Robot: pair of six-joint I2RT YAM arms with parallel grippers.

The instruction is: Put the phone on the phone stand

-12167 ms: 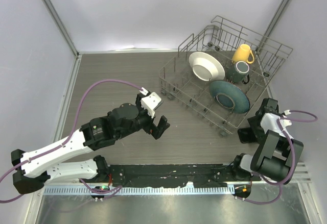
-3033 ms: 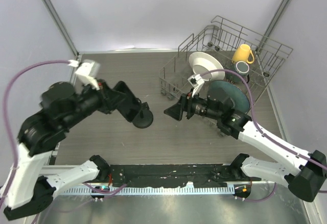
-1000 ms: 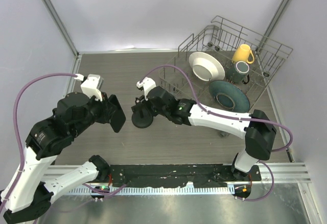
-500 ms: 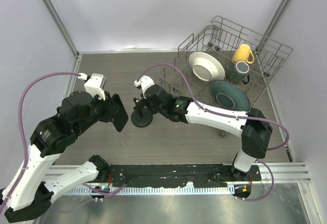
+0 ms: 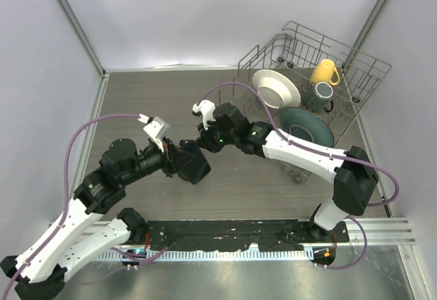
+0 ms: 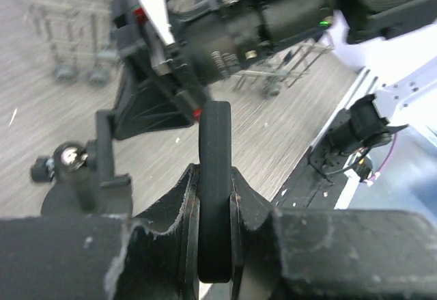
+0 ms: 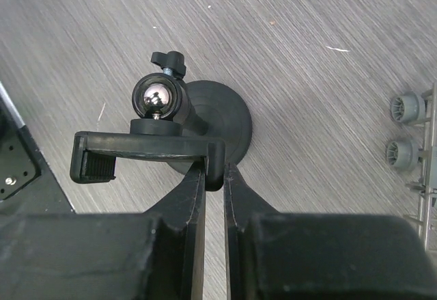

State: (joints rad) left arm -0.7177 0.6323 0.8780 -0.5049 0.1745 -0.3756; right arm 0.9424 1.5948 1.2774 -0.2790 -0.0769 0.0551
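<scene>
Above table (image 5: 136, 102), phone (image 6: 215, 139) lengthwise beyond hand (image 6: 214, 194)

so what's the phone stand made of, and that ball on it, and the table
Phone stand: looks like matte black plastic, dull with no glare.
Its ball joint: probably polished metal, with mirror-bright highlights.
Table: grey wood-grain surface, possibly laminate, with fine streaked lines.

The right claw (image 7: 214, 167) has its two fingers pinched together on one end of the black cradle bar (image 7: 136, 153) of the phone stand (image 7: 222, 126). The bar lies crosswise over the stand's round disc base. A shiny ball joint (image 7: 157, 98) and a small thumb knob (image 7: 168, 59) sit just beyond the bar. Beneath is the grey wood-grain tabletop (image 7: 321, 74), and two grey wheels (image 7: 404, 108) show at the right edge.
</scene>
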